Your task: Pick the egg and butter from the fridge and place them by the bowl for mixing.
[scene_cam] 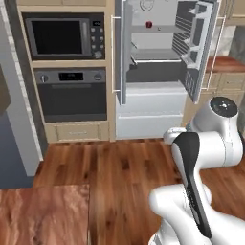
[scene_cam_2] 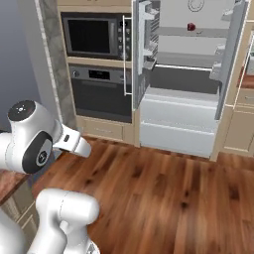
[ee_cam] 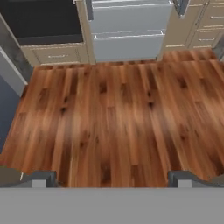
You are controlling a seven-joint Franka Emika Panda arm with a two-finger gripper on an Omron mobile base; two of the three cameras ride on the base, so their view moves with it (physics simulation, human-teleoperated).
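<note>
The fingers [ee_cam: 111, 178] are spread wide, with one tip at 7 o'clock and the other at 5 o'clock in the hand view, and hold nothing; they point down at the wooden floor [ee_cam: 118, 113]. The fridge [scene_cam: 155, 72] stands at 12 o'clock from the base with both doors swung open. A small dark red item [scene_cam: 149, 24] rests on an upper shelf; the egg and the butter are too small to identify at this range, and the bowl cannot be located. The step in hand is judged to be the approach. Drive the base straight toward the open compartment and stop short of the door bins [scene_cam: 191, 33] at 1 o'clock. Raise the arm to shelf height before reaching in. Keep the fingers spread until the target is centred between them.
</note>
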